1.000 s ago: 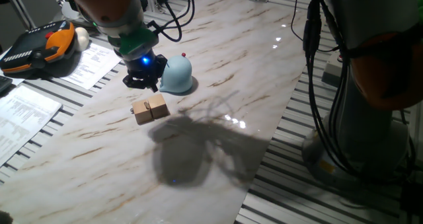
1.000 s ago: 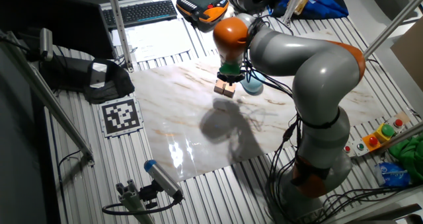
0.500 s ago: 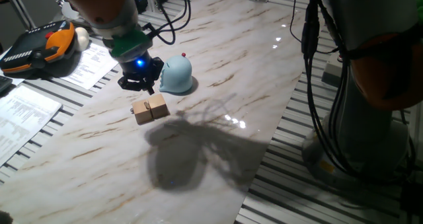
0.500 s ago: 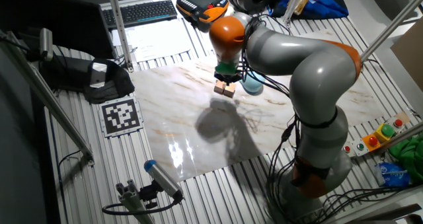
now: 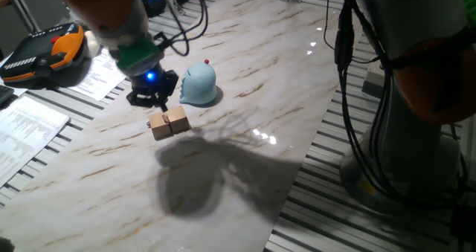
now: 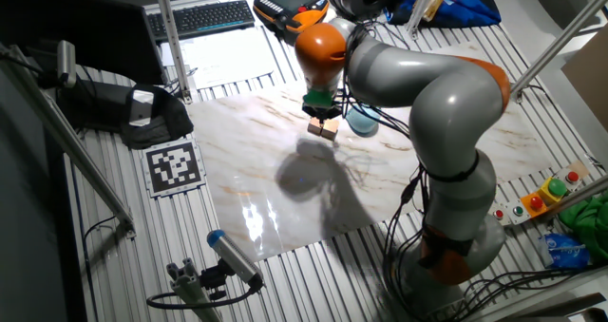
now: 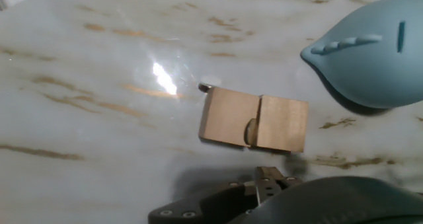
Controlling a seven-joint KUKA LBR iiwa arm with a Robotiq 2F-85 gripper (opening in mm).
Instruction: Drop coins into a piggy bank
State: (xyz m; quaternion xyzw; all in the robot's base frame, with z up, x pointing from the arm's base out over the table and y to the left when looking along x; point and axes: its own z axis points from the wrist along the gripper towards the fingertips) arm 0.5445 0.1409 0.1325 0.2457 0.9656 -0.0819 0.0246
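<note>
Coins are what I'm hunting: one coin [image 7: 250, 132] stands wedged on edge in the seam between the two wooden blocks [image 7: 254, 120], and a dark speck [image 7: 205, 86] touching the blocks' far corner may be another. I've slid the gripper [image 5: 152, 102] leftwards over the last second, away from the piggy bank [image 5: 198, 84] and to a spot above the blocks on the desk [image 5: 223, 170]. That suggests pickup comes next, not dropping. The bank sits just beside the blocks, slot [image 7: 400, 34] up. The jaws stand shut; the fingers show.
</note>
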